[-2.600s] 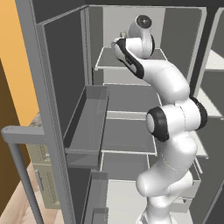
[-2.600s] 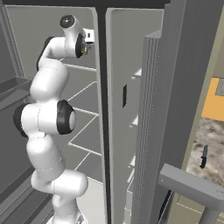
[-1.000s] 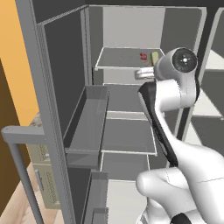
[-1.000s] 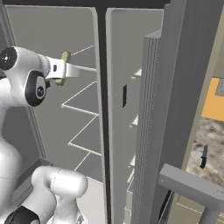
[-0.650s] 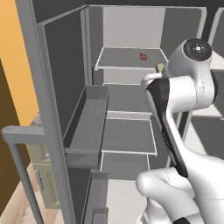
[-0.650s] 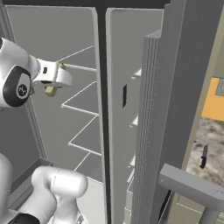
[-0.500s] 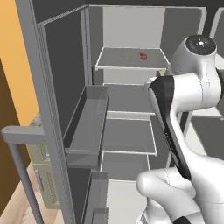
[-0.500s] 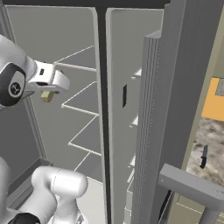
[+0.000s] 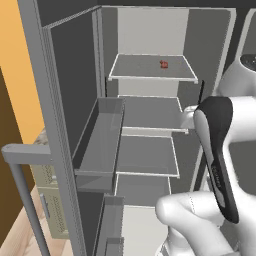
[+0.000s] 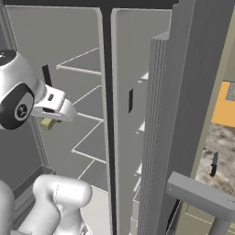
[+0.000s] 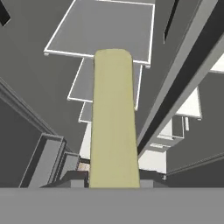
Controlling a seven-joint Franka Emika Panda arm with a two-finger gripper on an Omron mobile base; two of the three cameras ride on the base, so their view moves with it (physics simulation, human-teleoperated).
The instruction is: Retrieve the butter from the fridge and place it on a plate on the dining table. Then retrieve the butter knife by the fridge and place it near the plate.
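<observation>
My gripper (image 11: 113, 178) is shut on the butter (image 11: 113, 122), a pale yellow stick that stands up between the two dark fingertips. From the right base view the butter (image 10: 46, 123) hangs under the hand, and the gripper (image 10: 49, 118) is in front of the open fridge (image 10: 160, 105), clear of its shelves. The fridge (image 9: 75, 80) stands open with bare grey shelves. The butter knife (image 10: 214, 164), slim and dark, lies on a marble top to the right of the fridge. The plate and the dining table are out of view.
A small red thing (image 9: 163, 64) sits on the top shelf. The left door's bin (image 9: 100, 150) and bar handle (image 9: 22, 155) jut out at the left. The right door's handle (image 10: 197, 195) juts out low, and a dark centre post (image 10: 106, 92) divides the fridge.
The arm has drawn back from the top shelf with the butter in the gripper. The hand has swung down and out toward the base. The grip has stayed the same.
</observation>
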